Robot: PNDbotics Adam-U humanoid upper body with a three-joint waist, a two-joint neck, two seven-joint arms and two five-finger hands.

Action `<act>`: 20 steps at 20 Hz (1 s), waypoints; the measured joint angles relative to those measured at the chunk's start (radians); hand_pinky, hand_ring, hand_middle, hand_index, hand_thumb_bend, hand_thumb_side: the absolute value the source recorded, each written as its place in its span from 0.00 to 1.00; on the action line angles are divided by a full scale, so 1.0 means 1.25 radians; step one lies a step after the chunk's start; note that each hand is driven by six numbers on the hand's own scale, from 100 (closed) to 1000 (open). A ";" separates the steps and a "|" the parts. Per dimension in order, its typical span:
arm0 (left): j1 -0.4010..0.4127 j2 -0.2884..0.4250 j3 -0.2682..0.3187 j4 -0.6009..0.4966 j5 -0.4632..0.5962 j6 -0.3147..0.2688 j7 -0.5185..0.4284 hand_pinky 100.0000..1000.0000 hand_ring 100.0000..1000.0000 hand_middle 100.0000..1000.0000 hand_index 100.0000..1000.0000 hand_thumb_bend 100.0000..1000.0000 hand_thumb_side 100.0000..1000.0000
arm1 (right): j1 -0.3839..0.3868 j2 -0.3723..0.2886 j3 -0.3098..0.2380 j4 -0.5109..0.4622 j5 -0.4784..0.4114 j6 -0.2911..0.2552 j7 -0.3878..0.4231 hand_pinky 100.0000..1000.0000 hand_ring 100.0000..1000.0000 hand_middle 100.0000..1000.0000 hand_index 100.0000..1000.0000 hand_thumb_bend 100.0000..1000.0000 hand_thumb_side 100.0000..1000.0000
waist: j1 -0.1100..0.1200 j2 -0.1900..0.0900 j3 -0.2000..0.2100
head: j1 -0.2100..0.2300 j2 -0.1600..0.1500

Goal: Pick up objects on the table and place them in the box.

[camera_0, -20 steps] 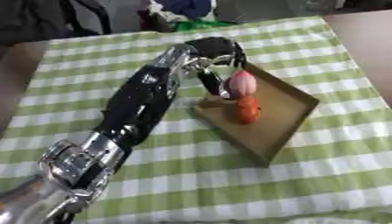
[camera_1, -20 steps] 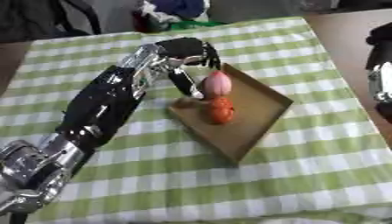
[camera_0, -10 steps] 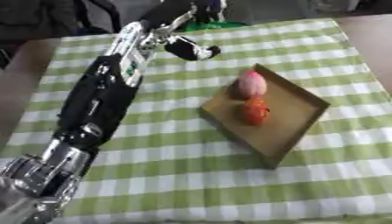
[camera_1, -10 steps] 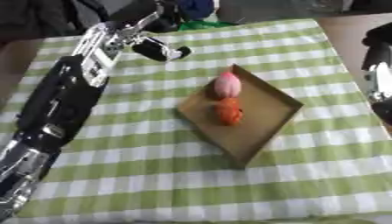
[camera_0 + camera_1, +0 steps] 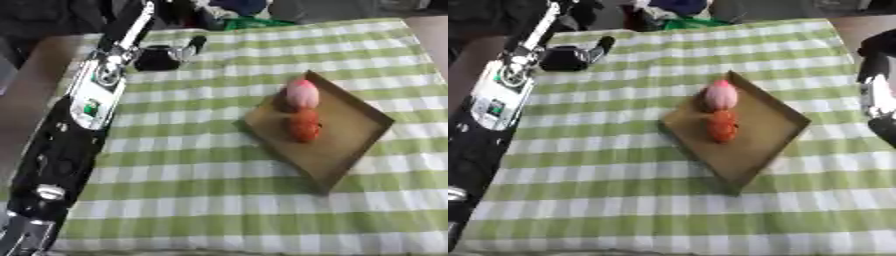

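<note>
left hand drawing back after letting go of the pink piece in the box, as judged from the layout. left arm, black with silver joints, runs up the left side of both views to the left hand (image 5: 162,56), which sits over the green-and-white checked cloth (image 5: 201,200) near the table's far left edge; its fingers look curled, one pointing out toward the right, and nothing can be seen in them. no loose object shows on the cloth beside it. further right, the shallow brown cardboard box (image 5: 354,145) lies askew at mid-table, already holding two items: a pink rounded fruit-like piece (image 5: 302,94) at its far end and an orange-red lumpy piece (image 5: 304,126) just in front of it, the two touching or nearly so. right hand (image 5: 878,85) appears only as a dark and silver form at the right edge of the right eye view; its fingers cannot be read. next move calls for keeping the left hand back at the left, empty; the dark and green clutter (image 5: 249,15) at the far edge is blurred and cut off. what the two boxed items actually are cannot be told.
</note>
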 measured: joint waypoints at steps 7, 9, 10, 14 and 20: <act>0.054 -0.033 0.029 -0.050 0.059 0.022 0.043 0.54 0.52 0.46 0.71 0.27 0.23 | 0.003 0.000 0.002 0.005 0.007 0.000 0.000 0.80 0.64 0.58 0.92 0.00 0.39 | 0.002 0.011 0.003 | 0.005 0.000; 0.059 -0.040 0.031 -0.053 0.066 0.024 0.046 0.54 0.52 0.46 0.71 0.27 0.22 | 0.003 0.001 0.003 0.006 0.009 0.000 0.000 0.80 0.64 0.58 0.92 0.00 0.39 | 0.004 0.014 0.002 | 0.005 0.000; 0.061 -0.042 0.032 -0.055 0.069 0.025 0.047 0.54 0.52 0.46 0.71 0.27 0.22 | 0.003 0.001 0.003 0.006 0.009 0.000 0.000 0.80 0.64 0.58 0.92 0.00 0.39 | 0.005 0.014 0.001 | 0.005 0.000; 0.066 -0.050 0.033 -0.055 0.077 0.027 0.052 0.53 0.51 0.46 0.71 0.28 0.22 | 0.003 0.001 0.003 0.008 0.011 0.000 0.000 0.80 0.64 0.58 0.92 0.00 0.39 | 0.007 0.016 -0.006 | 0.005 0.000; 0.073 -0.054 0.033 -0.055 0.077 0.029 0.050 0.52 0.51 0.46 0.71 0.28 0.22 | 0.003 0.001 0.003 0.008 0.012 0.000 0.000 0.80 0.64 0.58 0.90 0.00 0.39 | 0.008 0.016 -0.006 | 0.004 0.000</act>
